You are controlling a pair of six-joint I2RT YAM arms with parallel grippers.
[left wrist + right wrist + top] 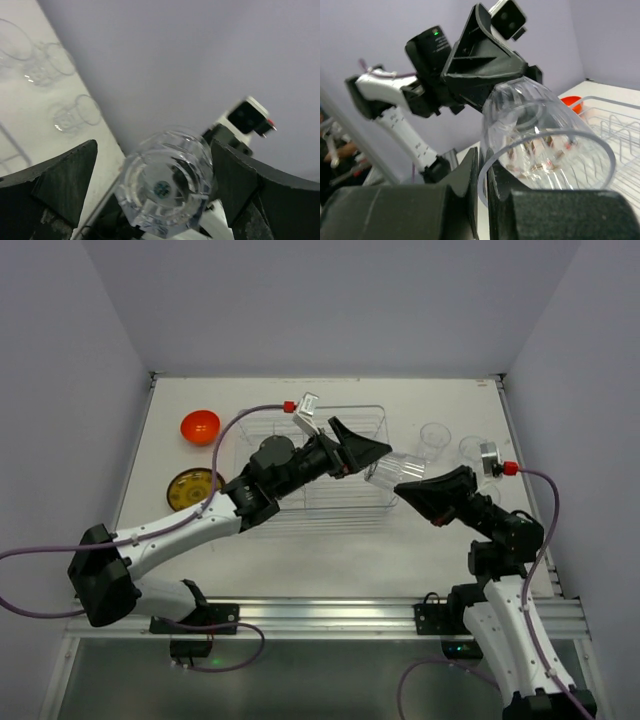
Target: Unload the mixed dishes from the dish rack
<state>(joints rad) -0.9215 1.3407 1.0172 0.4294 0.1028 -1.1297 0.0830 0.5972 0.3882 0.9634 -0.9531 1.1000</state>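
A clear cup (395, 470) is up in the air, lying on its side between the two arms, by the right end of the dish rack (352, 412). The right jaws are shut tight on its rim. The left jaws are wide open around its bottom, with a gap on each side. On the bench (300, 560), an orange bowl (200, 426) and a yellow-brown plate (193, 488) sit left of the rack. More cups (435, 438) stand on the right.

a white table (330, 560) sits boxed in by plain pale lilac walls (330, 300) under even light
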